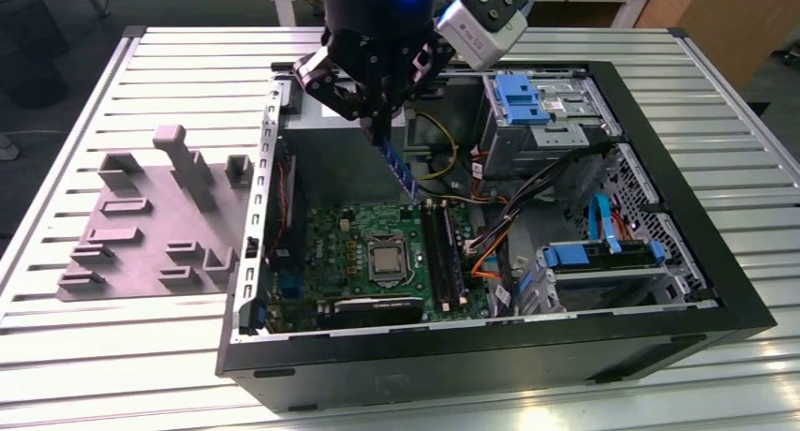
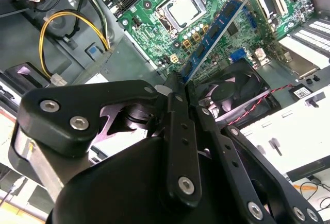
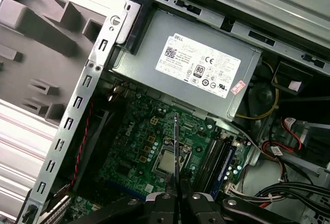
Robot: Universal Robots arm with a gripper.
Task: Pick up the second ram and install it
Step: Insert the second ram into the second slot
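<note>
Gripping thin blue ram [image 2: 214, 31], hand [image 2: 179, 87] closed

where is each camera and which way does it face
Exterior view: off the arm, above the bench, looking down into the open computer case; the end effector holds the second ram.
First wrist view: on the wrist, looking down past the edge-on ram at the motherboard.
Second wrist view: on the wrist, facing the ram's flat side.
Both wrist views share ram, motherboard and processor socket.

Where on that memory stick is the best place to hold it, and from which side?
By one short end, pinching the two flat faces, as the gripper does now. The memory stick is thin and long, hanging above the motherboard, so an end grip from above leaves its other end free.
</note>
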